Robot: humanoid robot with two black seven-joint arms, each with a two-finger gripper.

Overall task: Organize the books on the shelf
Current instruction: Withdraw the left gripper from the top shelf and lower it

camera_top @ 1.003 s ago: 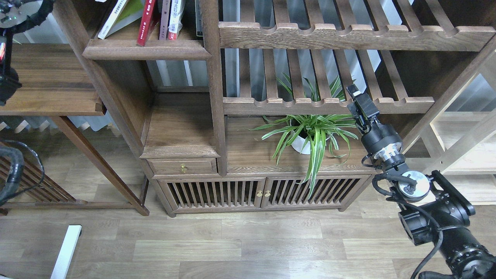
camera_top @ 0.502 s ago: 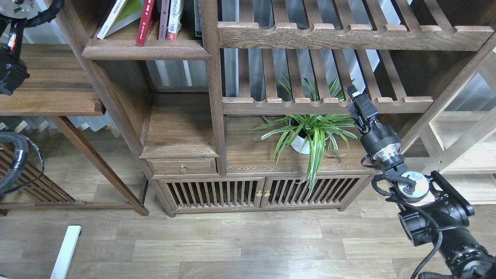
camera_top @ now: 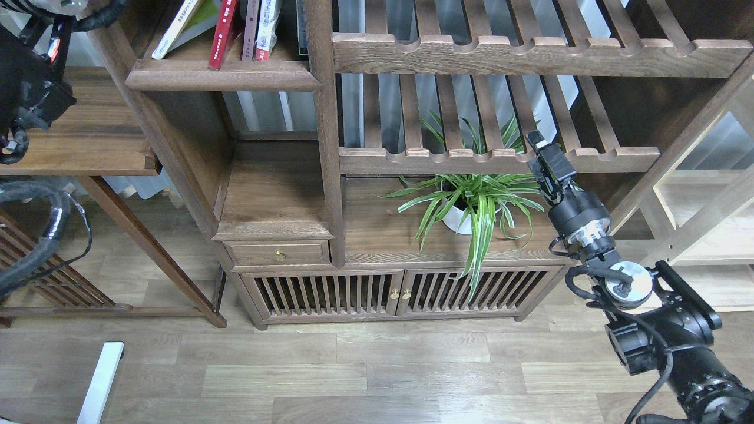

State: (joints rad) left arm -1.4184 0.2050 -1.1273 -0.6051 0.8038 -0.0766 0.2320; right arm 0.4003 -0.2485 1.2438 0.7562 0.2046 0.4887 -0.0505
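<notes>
Books (camera_top: pixel 235 29) leaning, upper-left dark moulded shelf (camera_top: pixel 224 75) | right gripper (camera_top: pixel 545 154) idle, jaw state indiscernible; left unseen | advise squaring leaners upright.

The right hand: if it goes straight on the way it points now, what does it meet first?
Probably the scalloped front rail of the slatted shelf, just beyond the right hand; depth is unclear.
</notes>
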